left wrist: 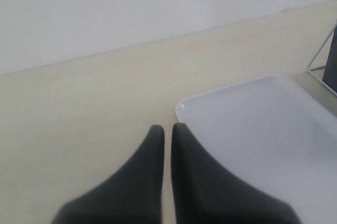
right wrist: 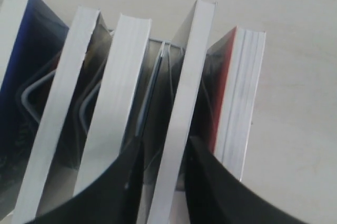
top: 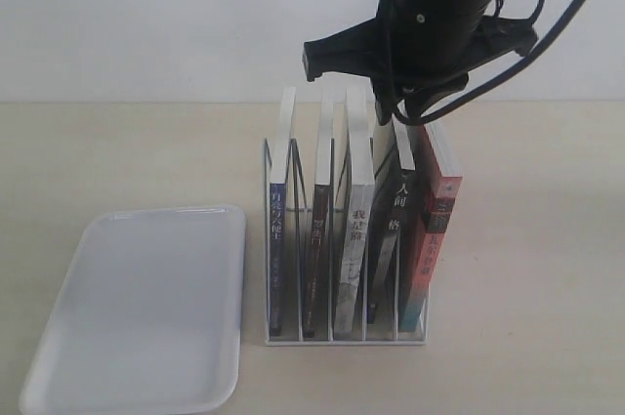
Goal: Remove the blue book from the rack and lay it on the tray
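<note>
The blue book [top: 278, 229] stands in the leftmost slot of the white wire rack [top: 342, 337]; its dark blue cover [right wrist: 37, 50] shows in the right wrist view. My right gripper [right wrist: 163, 153] hangs over the rack [right wrist: 31, 95], open. Its fingers straddle the top edge of the black-spined book [right wrist: 184, 103], three slots away from the blue one. In the exterior view that gripper [top: 400, 117] partly hides the book tops. The white tray [top: 146, 308] lies flat, left of the rack. My left gripper [left wrist: 168, 129] is shut and empty over the table by a tray [left wrist: 263, 129] corner.
The rack also holds a dark-spined book [top: 319, 239], a pale-spined book [top: 354, 239], the black-spined book [top: 391, 229] and a red-spined book [top: 437, 229] at its right end. A rack corner [left wrist: 321, 58] shows beyond the tray. A pale wall rises behind the table.
</note>
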Controlling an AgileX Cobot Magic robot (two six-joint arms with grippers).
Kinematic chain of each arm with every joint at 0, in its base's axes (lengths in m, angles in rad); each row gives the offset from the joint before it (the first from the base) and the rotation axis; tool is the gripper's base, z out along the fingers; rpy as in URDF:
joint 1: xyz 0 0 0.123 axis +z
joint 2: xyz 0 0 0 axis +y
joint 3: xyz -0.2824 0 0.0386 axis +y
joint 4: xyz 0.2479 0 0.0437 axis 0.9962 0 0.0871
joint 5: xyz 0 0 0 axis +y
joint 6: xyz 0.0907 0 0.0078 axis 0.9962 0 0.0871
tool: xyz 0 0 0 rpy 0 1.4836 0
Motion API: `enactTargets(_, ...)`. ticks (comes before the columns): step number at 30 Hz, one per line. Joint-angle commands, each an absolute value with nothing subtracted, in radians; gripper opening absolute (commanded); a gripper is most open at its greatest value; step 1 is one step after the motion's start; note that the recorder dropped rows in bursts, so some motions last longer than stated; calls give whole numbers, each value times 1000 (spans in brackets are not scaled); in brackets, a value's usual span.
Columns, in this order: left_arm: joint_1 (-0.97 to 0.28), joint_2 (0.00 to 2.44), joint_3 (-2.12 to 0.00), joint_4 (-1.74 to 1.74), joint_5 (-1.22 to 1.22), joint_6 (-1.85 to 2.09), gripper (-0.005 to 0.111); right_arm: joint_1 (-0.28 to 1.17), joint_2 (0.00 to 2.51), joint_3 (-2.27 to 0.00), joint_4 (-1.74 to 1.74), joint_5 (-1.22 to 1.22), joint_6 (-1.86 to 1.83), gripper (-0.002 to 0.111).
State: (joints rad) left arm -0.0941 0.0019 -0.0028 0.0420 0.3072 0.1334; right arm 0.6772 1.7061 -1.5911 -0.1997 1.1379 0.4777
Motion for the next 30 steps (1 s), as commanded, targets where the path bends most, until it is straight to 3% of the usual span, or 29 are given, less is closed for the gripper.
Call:
enactTargets(1, -103, 0, 0, 34, 293, 123, 5, 677, 1711, -1594, -212, 1125, 488, 27)
enactTargets(30, -103, 0, 0, 34, 293, 123, 5, 753, 1710, -1594, -298, 1081, 577, 27)
